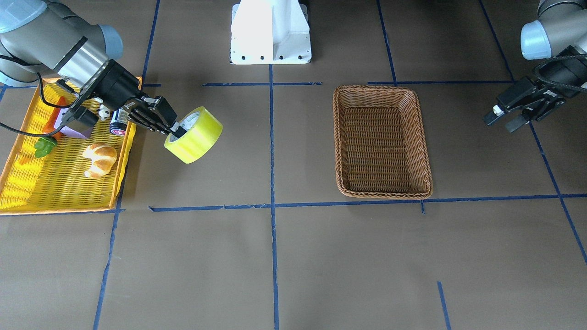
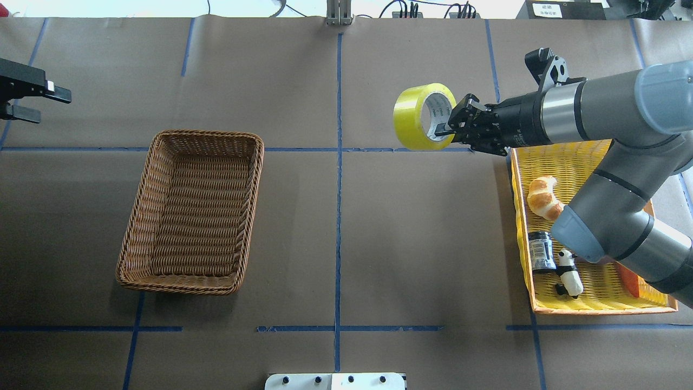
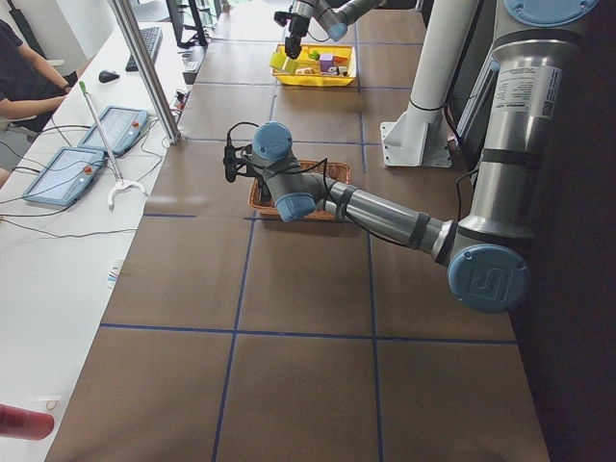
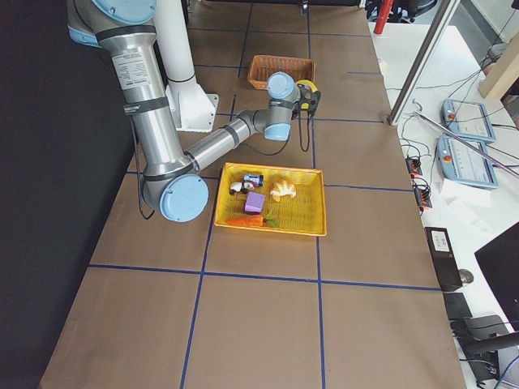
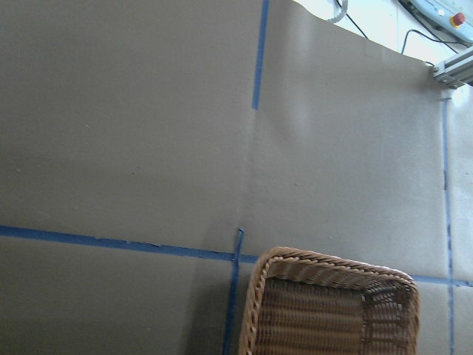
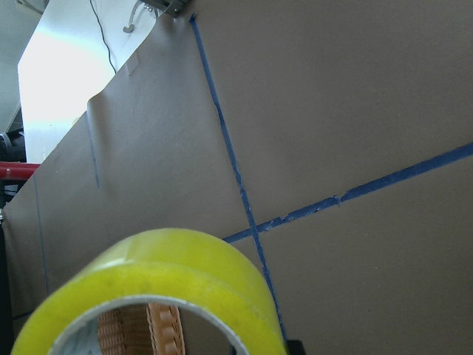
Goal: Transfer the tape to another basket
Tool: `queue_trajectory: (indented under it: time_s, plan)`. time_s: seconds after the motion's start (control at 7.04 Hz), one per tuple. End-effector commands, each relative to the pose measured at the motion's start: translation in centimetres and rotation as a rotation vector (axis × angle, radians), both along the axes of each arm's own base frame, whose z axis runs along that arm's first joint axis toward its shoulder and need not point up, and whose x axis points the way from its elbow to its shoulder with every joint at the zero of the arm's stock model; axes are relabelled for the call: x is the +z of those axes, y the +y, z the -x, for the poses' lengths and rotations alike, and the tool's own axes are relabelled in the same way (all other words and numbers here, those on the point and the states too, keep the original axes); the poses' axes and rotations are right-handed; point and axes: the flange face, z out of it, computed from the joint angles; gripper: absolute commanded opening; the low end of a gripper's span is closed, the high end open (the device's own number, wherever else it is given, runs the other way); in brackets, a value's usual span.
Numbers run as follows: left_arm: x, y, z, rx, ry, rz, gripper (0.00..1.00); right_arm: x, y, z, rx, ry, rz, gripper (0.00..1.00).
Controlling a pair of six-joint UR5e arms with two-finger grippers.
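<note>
My right gripper is shut on the rim of the yellow-green tape roll and holds it in the air, just beyond the yellow basket's corner. The roll fills the bottom of the right wrist view. The brown wicker basket stands apart on the robot's left half with nothing in it; its corner shows in the left wrist view. My left gripper is open and holds nothing, hovering beyond the wicker basket's far outer side.
The yellow basket with an orange rim holds a croissant, a small dark can, a panda figure, a purple block and a carrot. Blue tape lines cross the brown table. The robot's white base stands at the near edge.
</note>
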Motion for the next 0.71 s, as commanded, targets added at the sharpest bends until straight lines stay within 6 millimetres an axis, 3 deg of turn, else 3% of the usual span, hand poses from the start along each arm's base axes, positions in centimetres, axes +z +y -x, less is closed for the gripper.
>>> queue_trajectory:
  time_s: [0.0,0.28,0.43,0.57]
  plan:
    - [-4.8,0.3,-3.3,0.018,0.149,0.022,1.00,-1.2,1.1,1.0,-0.010,-0.050,-0.014,0.00]
    - [-7.0,2.5,-6.5,-0.022,0.307,0.040,1.00,-2.1,2.0,1.4,-0.020,-0.123,-0.054,0.00]
    - [-8.2,4.3,-9.1,-0.072,0.456,0.083,1.00,-2.7,3.0,2.0,-0.005,-0.197,-0.025,0.00]
    - [-8.8,5.4,-10.2,-0.074,0.551,0.133,1.00,-3.2,4.1,2.7,0.003,-0.243,-0.046,0.00]
